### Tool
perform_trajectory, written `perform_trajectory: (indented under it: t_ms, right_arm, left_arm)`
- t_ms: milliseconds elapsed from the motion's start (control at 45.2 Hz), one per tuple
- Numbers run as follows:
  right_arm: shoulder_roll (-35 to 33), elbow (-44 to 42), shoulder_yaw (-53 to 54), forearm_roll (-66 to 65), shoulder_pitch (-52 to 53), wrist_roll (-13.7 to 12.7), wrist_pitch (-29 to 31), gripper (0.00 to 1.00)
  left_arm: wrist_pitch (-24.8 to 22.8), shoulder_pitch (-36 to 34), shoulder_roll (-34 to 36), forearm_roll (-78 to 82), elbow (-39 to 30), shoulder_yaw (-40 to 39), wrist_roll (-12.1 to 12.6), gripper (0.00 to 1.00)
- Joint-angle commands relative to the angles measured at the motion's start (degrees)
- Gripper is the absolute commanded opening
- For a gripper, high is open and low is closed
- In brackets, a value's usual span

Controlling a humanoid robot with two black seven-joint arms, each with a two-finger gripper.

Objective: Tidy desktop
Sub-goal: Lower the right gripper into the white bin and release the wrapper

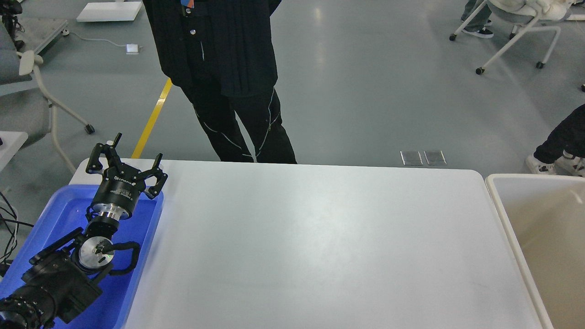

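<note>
The desktop is a wide matte white tabletop with rounded corners; no loose items show on it. My left gripper is open and empty, its fingers spread, held above the far end of the blue tray at the table's left side. My right arm and gripper are out of view.
A beige-white bin stands at the table's right edge. A person in black stands just behind the table's far edge. Rolling chairs stand on the grey floor at far left and far right. A yellow floor line runs behind the table.
</note>
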Motion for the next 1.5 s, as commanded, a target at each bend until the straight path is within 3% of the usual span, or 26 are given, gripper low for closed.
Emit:
perform_trajectory:
  t_ms: [0, 575, 685, 774, 1061, 1282, 1371, 1481]
  right_arm:
    - [6.0, -0.1, 0.2, 1.1, -3.2, -1.6, -7.9, 0.00]
    - [11.5, 0.4, -0.2, 1.1, -6.0, -1.5, -8.5, 0.00]
    - [13.6, 0.3, 0.0, 1.1, -7.3, -1.5, -9.1, 0.27]
    - [13.8, 0.3, 0.0, 1.1, -7.3, -1.5, -10.4, 0.34]
    - [12.8, -0.3, -0.4, 1.1, -6.7, -1.4, -14.6, 0.80]
    - [13.2, -0.1, -0.2, 1.1, -6.9, -1.4, -16.5, 0.86]
    - [13.1, -0.1, 0.0, 1.1, -6.6, -1.4, -16.4, 1.00]
    - [13.0, -0.1, 0.3, 1.3, -6.1, -1.5, -16.0, 1.00]
  left_arm:
    - [0.0, 0.0, 0.0, 0.0, 0.0, 0.0, 0.0, 1.00]
    - [0.0, 0.0, 0.0, 0.0, 0.0, 0.0, 0.0, 1.00]
    - [0.0, 0.0, 0.0, 0.0, 0.0, 0.0, 0.0, 1.00]
    - [0.0, 0.0, 0.0, 0.0, 0.0, 0.0, 0.0, 1.00]
    - [0.0, 0.0, 0.0, 0.0, 0.0, 0.0, 0.0, 1.00]
    - [0.0, 0.0, 0.0, 0.0, 0.0, 0.0, 0.0, 1.00]
    - [0.0, 0.0, 0.0, 0.0, 0.0, 0.0, 0.0, 1.00]
    - [0.1, 0.0, 0.0, -0.1, 0.0, 0.0, 0.0, 1.00]
